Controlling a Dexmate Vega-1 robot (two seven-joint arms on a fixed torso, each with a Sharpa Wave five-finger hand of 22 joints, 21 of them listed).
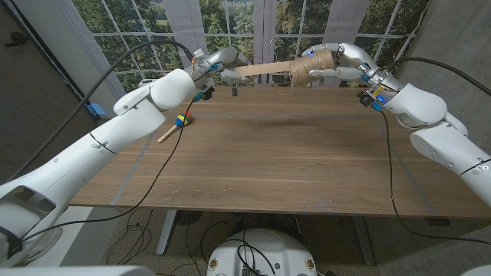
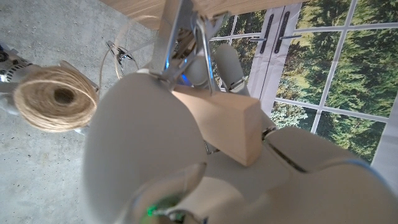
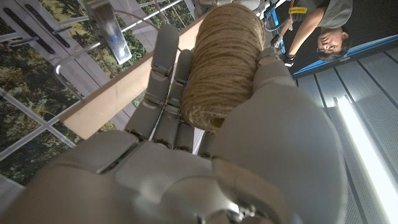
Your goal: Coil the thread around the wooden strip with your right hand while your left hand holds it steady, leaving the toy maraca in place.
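Thread [image 1: 311, 67], a fat spool of rough twine, sits at the upper right of the head view, held beside the wooden strip [image 1: 265, 70] and raised above the far edge of the tabletop [image 1: 284, 146]. I judge the twine light, soft and grippy, apt to snag or slacken, so I would take the spool around its body and keep tension. The strip looks light and stiff; it wants holding by its end. Its long axis runs nearly level across the frame, from upper middle-left to the spool.

My right robot hand [image 1: 345, 65] is closed around the spool, fingers lying along it. My left robot hand [image 1: 219, 64] grips the strip's other end; the left wrist view shows that end clamped between its fingers.

The toy maraca [image 1: 176, 126] lies on the tabletop at middle left, well apart from both hands. A person shows in the right wrist view's corner.
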